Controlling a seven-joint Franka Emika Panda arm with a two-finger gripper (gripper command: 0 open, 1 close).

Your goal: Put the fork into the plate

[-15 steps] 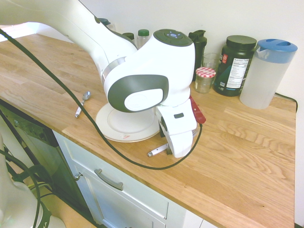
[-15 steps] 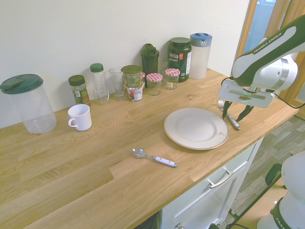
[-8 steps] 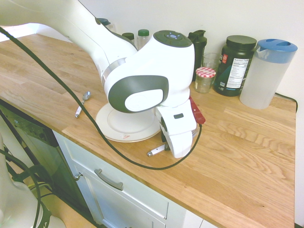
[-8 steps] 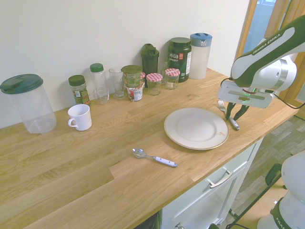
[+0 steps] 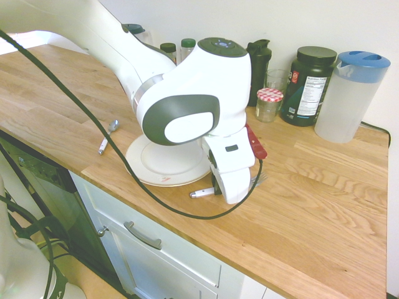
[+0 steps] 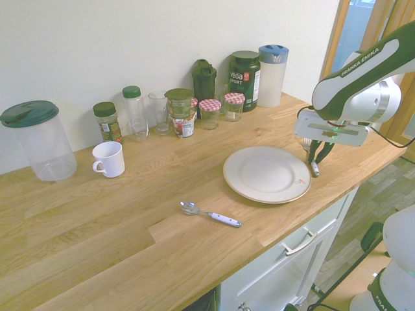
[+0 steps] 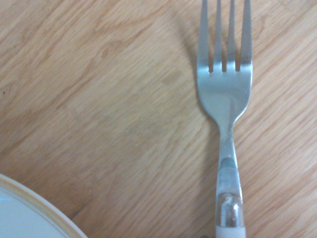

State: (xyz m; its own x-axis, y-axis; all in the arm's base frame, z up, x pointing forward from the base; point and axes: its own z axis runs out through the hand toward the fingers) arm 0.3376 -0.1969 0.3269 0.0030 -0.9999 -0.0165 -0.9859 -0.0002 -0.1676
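Fork (image 7: 224, 94) clamped by downward-pointing claw (image 6: 316, 160) beside plate (image 6: 241, 183).

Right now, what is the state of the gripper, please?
Gripper: fingers closed on the fork, beside the plate.

We see a glossy white arm (image 5: 124, 43) of rounded, bulbous housings, with dark grey oval caps on the joints and a silvery ring where one segment meets the next. White lettering runs along a dark band on the link in the second exterior view, and a small green light glows under the wrist. Short dark fingers (image 6: 313, 153) hang from the flat white hand.
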